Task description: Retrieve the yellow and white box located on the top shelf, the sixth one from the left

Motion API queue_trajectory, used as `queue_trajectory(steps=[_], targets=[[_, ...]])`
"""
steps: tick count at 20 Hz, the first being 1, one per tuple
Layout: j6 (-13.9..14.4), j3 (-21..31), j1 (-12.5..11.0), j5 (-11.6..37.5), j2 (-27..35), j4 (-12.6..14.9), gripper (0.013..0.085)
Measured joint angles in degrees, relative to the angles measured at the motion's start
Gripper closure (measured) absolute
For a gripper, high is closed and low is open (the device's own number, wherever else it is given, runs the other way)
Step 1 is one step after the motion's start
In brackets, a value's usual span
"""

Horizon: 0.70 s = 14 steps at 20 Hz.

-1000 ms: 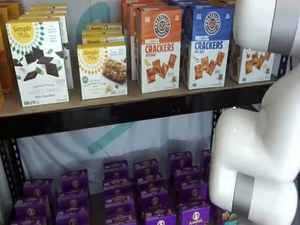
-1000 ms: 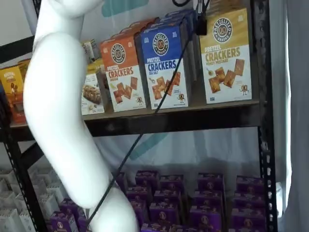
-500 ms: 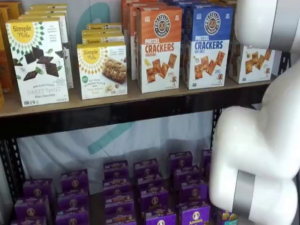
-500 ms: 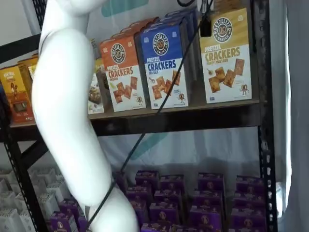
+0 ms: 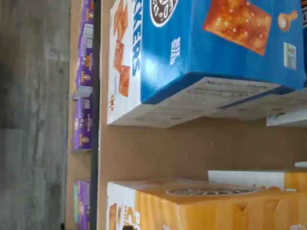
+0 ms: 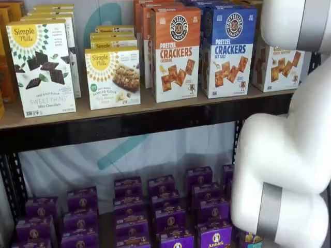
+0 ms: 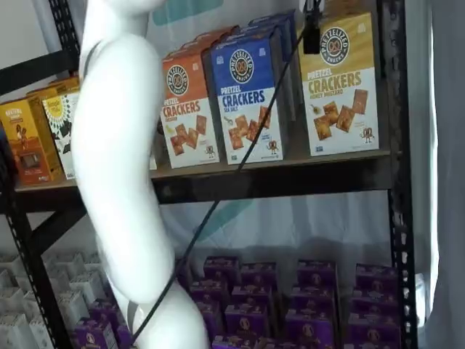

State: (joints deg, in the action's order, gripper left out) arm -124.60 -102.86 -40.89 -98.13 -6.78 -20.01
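The yellow and white box (image 7: pixel 340 83) stands at the right end of the top shelf (image 7: pixel 290 166), with a round black logo and brown crackers pictured. In a shelf view it (image 6: pixel 279 64) is partly hidden behind my white arm. The wrist view shows its yellow top (image 5: pixel 206 206) close by, across a strip of bare shelf board (image 5: pixel 192 148) from the blue box (image 5: pixel 216 43). My gripper (image 7: pixel 312 35) shows only as a black finger hanging from the view's top edge, in front of the box's upper left corner, with a cable beside it. No gap or grip can be made out.
A blue crackers box (image 7: pixel 247 98) and an orange-topped one (image 7: pixel 187 109) stand left of the yellow box. White Simple Mills boxes (image 6: pixel 44 67) sit further left. Purple boxes (image 6: pixel 165 212) fill the lower level. A black upright (image 7: pixel 396 145) stands right of the yellow box. My white arm (image 7: pixel 120 182) crosses the shelf front.
The arm has shifted slightly to the right at the shelf front. The black finger has shifted slightly right toward the yellow box. More of that box shows beside the arm.
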Motion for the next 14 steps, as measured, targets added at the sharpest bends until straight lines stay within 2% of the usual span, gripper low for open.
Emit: queue_trajectory(steps=[4,8,14], targets=[[0.53,-2.08,1.26,-1.77,1.02,2.83,0.013],[0.78,-2.12,2.58,-1.56,1.0,5.46,0.013],[1.23,-3.21,3.88,-2.34,1.87,8.09,0.013]])
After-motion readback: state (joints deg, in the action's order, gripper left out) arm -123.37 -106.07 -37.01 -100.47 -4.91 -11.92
